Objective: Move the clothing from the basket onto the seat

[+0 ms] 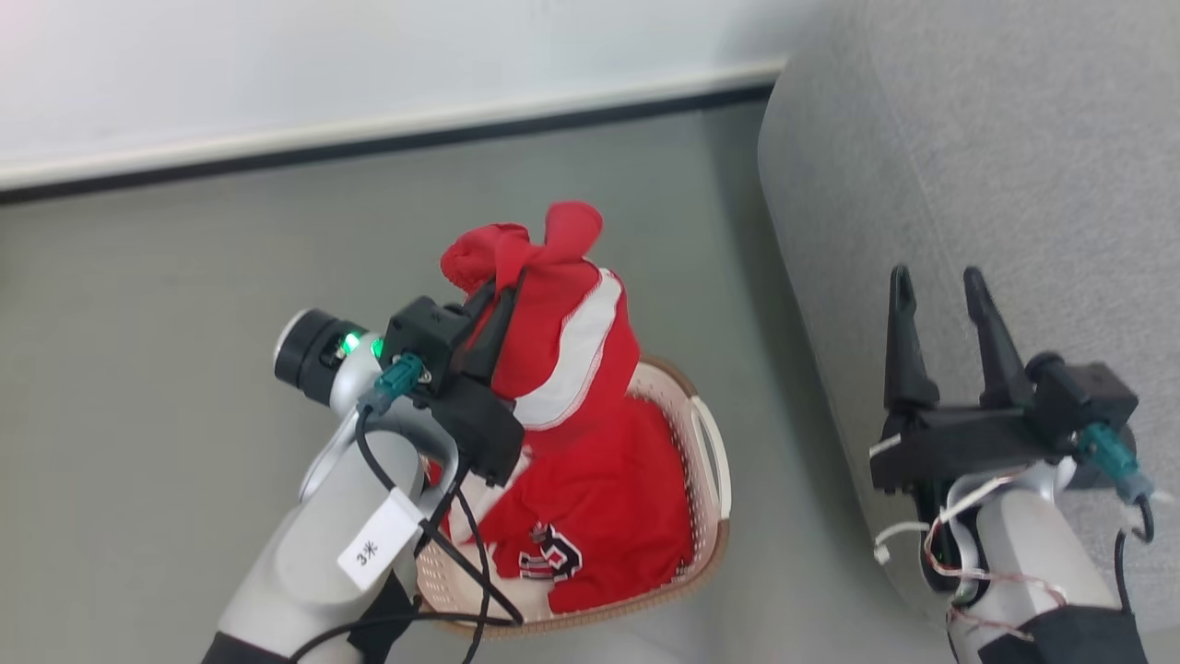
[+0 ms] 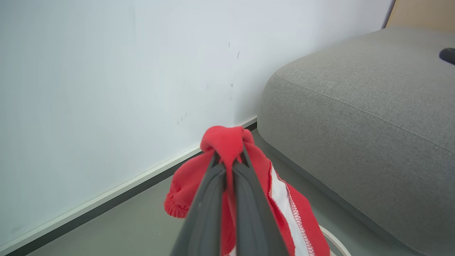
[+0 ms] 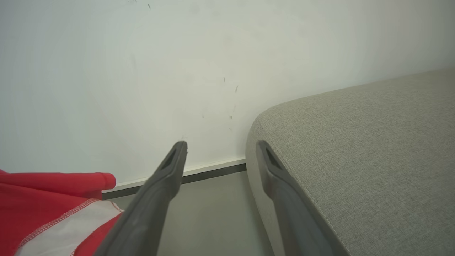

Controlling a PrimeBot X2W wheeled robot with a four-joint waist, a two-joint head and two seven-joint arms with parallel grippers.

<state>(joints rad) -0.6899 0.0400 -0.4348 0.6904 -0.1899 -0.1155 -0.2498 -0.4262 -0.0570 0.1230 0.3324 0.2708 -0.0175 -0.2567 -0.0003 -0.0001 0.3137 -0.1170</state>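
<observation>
Left gripper [image 1: 498, 293], centre frame, clamps trimmed red garment [image 1: 572, 341] above basket [image 1: 714, 461]. Right gripper [image 1: 936, 281], lower right: jaws spread, empty.

1. Wall [image 1: 369, 65]: white, plain, matt. A few small dark scuff marks [image 3: 236, 89] nr sofa corner.
2. Skirting [image 1: 387, 127]: white strip along wall base, w/ thin dark line under it at floor level.
3. Floor [image 1: 138, 323]: smooth grey, no pattern. Soft shadow beside sofa.
4. Sofa [image 1: 996, 166]: lt-grey woven fabric, rounded corner, seam line along top edge. Stands at rt, end close to wall.
5. Tan panel [image 2: 423, 12]: flat, beige, behind sofa; top rt of left wrist view.
6. Light: even, diffuse; no hard shadows.
</observation>
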